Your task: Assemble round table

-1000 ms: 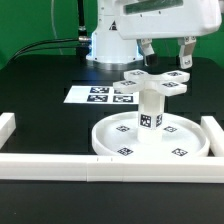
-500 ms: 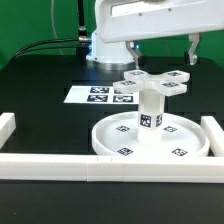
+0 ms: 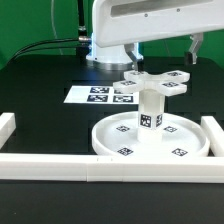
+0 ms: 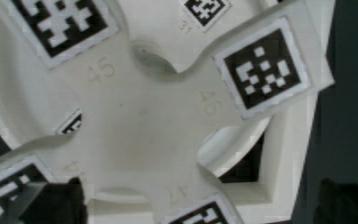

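The large round rimmed disc (image 3: pixel 150 141) lies on the black table. The short post (image 3: pixel 150 110) stands upright in its middle. The cross-shaped piece (image 3: pixel 156 82) sits on top of the post. My gripper (image 3: pixel 164 46) hangs open and empty just above the cross-shaped piece, touching nothing. One finger (image 3: pixel 193 45) shows at the exterior view's right. In the wrist view the cross-shaped piece (image 4: pixel 158 110) fills the picture, with the dark fingertips (image 4: pixel 48 202) apart on either side of one arm and the gripper (image 4: pixel 197 205) open.
The marker board (image 3: pixel 98 95) lies behind the disc toward the exterior view's left. Long white border bars run along the front (image 3: pixel 60 168), the left (image 3: pixel 7 128) and the right (image 3: pixel 212 132). The robot's base (image 3: pixel 105 45) stands at the back.
My gripper has turned above the cross-shaped piece's arms; its fingers still sit at the same height in the exterior view. The furniture parts have not moved.
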